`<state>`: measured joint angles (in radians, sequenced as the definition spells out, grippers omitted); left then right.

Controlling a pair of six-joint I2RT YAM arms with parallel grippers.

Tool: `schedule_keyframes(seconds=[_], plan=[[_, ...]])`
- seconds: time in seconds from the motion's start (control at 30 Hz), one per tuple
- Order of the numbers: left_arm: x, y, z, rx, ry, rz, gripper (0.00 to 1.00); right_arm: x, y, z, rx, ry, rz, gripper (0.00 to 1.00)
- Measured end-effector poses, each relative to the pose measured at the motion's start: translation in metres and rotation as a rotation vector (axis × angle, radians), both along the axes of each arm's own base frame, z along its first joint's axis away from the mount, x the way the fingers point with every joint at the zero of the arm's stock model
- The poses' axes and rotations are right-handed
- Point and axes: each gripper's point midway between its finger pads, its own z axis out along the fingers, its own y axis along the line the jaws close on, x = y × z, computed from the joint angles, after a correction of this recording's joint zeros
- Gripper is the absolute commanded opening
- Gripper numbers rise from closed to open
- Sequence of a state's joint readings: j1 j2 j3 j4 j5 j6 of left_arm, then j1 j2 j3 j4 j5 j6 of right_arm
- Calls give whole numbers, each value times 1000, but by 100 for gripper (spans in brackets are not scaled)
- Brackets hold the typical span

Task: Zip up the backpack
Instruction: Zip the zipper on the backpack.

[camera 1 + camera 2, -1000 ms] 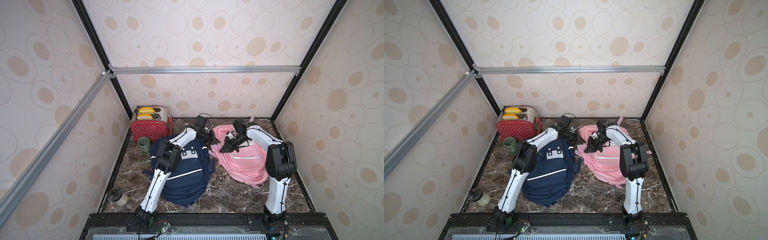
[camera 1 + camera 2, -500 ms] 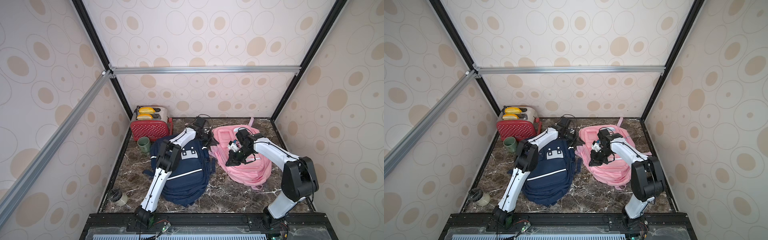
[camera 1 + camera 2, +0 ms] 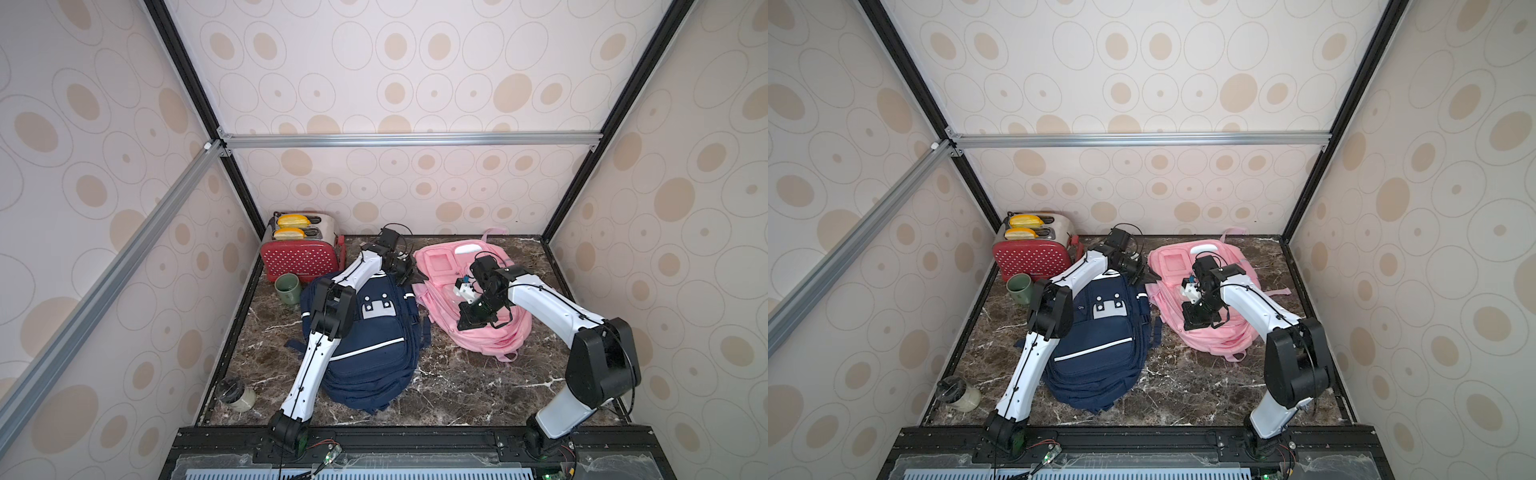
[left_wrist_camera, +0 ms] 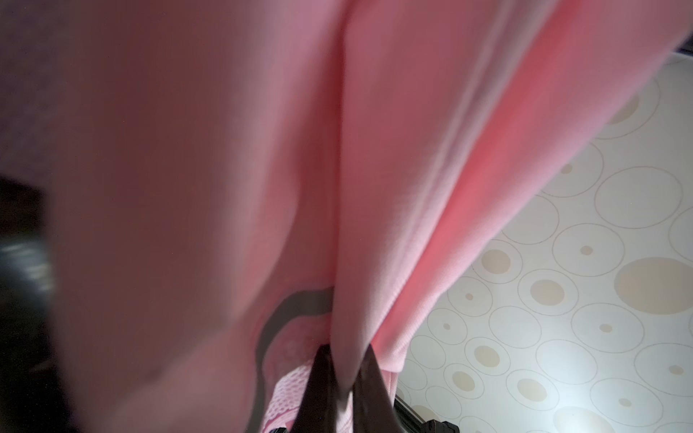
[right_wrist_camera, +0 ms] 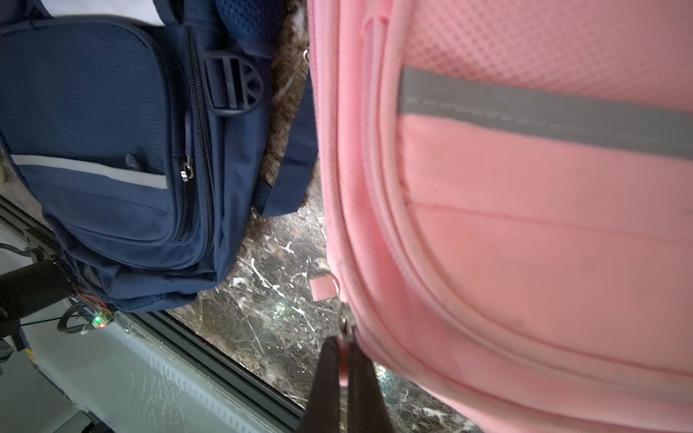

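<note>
The pink backpack lies flat at the back right of the marble floor. My left gripper is at its left upper edge. In the left wrist view it is shut on a fold of the pink fabric. My right gripper sits over the bag's left side, near the middle. In the right wrist view it is shut on the pink zipper pull, just below the metal slider. A second pink pull tab hangs loose beside it.
A navy backpack lies close to the left of the pink one, under my left arm. A red toaster and a green mug stand at the back left. A jar lies at the front left.
My right gripper has travelled from the backpack's top toward the front along its left side, still shut on the pull, and its elbow has swung out to the right. The left gripper has moved a little to the left.
</note>
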<state>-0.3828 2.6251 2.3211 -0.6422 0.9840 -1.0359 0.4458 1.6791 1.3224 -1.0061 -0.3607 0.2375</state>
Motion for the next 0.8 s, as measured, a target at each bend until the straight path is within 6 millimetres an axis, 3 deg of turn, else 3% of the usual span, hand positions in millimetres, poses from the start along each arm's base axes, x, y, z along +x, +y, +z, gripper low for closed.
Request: schedule_keyframes(seconds=[0.07,0.13,0.3,0.4,0.53,0.67,0.8], plan=[[6,10,-1,26,-34,24,34,2,4,0,-5,27,7,0],[18,32,0,64,-81,76,42,-6,2,-2,-29,84,10,0],[38,104,29,157,-185,215,44,-28,-4,-1,-62,200,12,0],[23,130,48,175,-200,245,44,-36,-4,1,-61,237,8,0],[-22,113,53,172,-168,200,44,-36,0,2,-42,244,2,0],[-68,66,55,147,-155,92,44,-34,3,3,-22,238,2,0],[-96,24,75,95,-183,7,44,-34,4,0,-11,229,5,0]])
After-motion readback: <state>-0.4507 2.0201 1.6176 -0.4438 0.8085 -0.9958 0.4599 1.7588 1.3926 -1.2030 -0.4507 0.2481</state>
